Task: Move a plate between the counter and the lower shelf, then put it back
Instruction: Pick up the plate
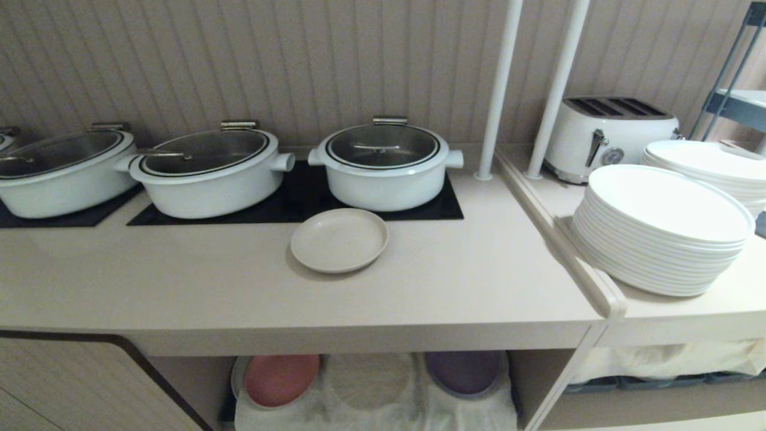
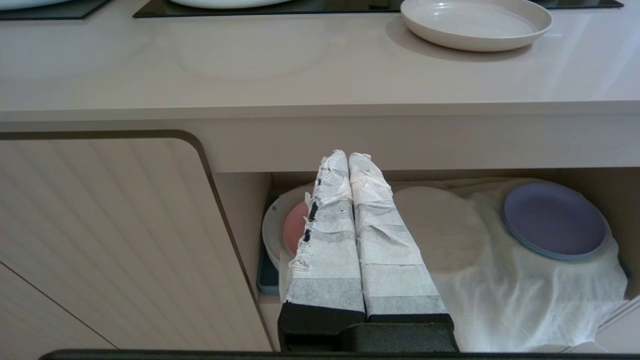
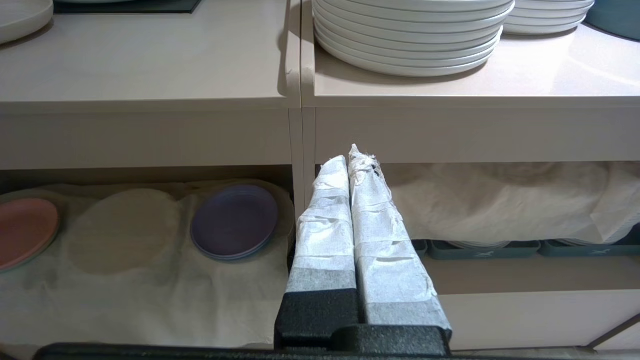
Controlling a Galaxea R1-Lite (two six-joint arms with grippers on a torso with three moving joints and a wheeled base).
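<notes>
Grippers, left gripper [image 2: 350,160] and right gripper [image 3: 352,160], hang pressed together, empty, below the counter [image 1: 467,287] front edge. The plate [image 1: 339,240] sits mid-counter; likely light, rigid, smooth. Pinch its upright rim.

Ribbed beige wall [image 1: 299,60] ran behind. Two white poles [image 1: 499,90] stood upright. Grooved cabinet door [image 1: 72,389] sat lower left. Soft, even light.

Soft even indoor light, faint shadows, mild glare, slight edge distortion.
</notes>
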